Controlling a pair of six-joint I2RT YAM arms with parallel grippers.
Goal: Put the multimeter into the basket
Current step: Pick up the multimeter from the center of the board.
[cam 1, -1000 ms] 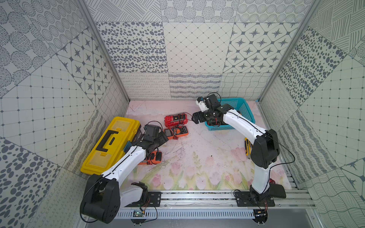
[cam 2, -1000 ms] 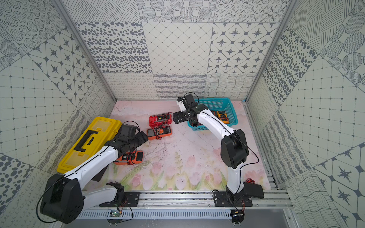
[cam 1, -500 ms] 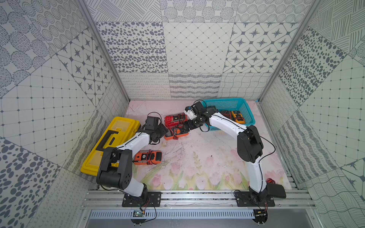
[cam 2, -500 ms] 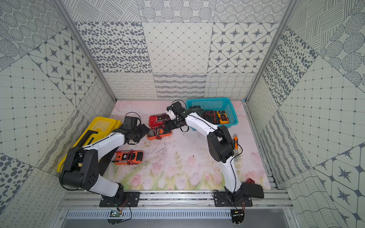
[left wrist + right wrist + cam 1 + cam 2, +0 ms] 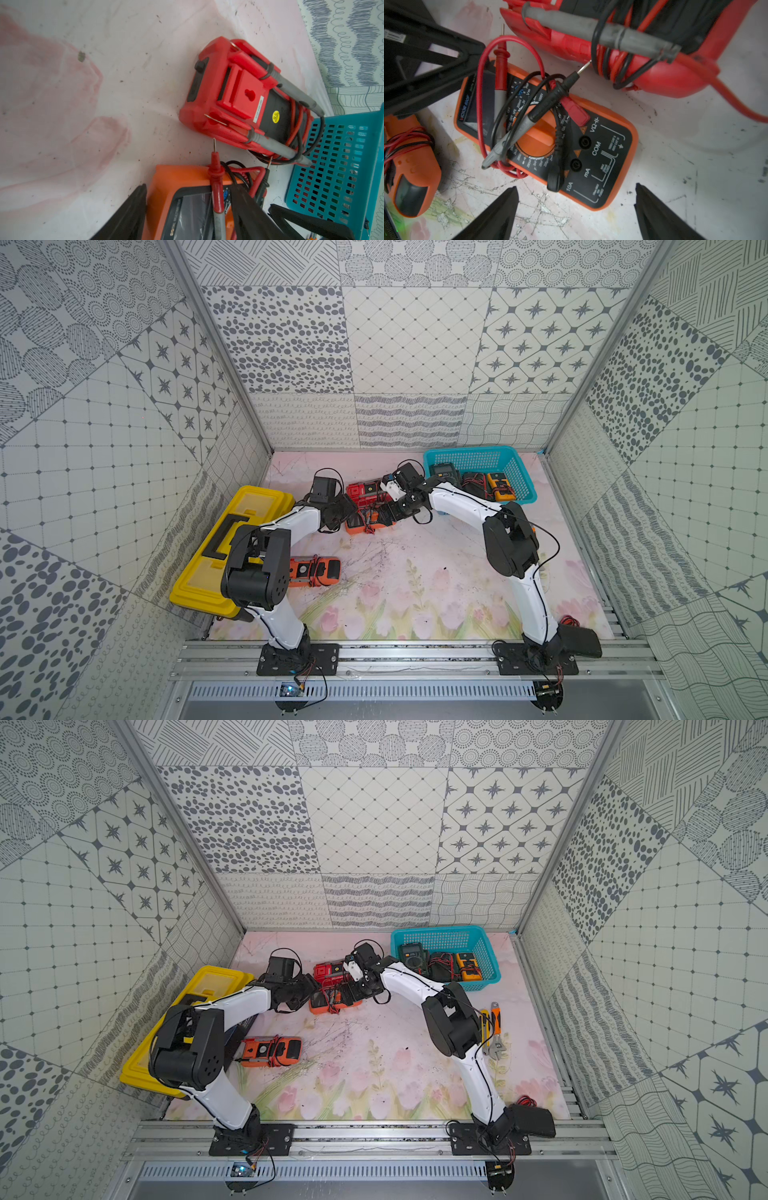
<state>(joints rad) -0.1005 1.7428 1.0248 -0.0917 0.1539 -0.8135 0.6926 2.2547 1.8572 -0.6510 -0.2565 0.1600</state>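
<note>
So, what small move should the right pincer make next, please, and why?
Probably ease the right pincer forward until its open jaws flank the jack end of the orange Victor multimeter; only its corner lies between them, and the basket is close by.

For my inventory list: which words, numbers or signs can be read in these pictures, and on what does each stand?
"VICTOR": orange multimeter, beside its screen; the model number after it is blurred.
"COM": its face, by the sockets.
"mA": same face.
"10A": same face.
"VΩ": same face.
"1000V": its dial ring.
"Q.C": yellow sticker on the red multimeter.
White label and fine print: too small.
</note>
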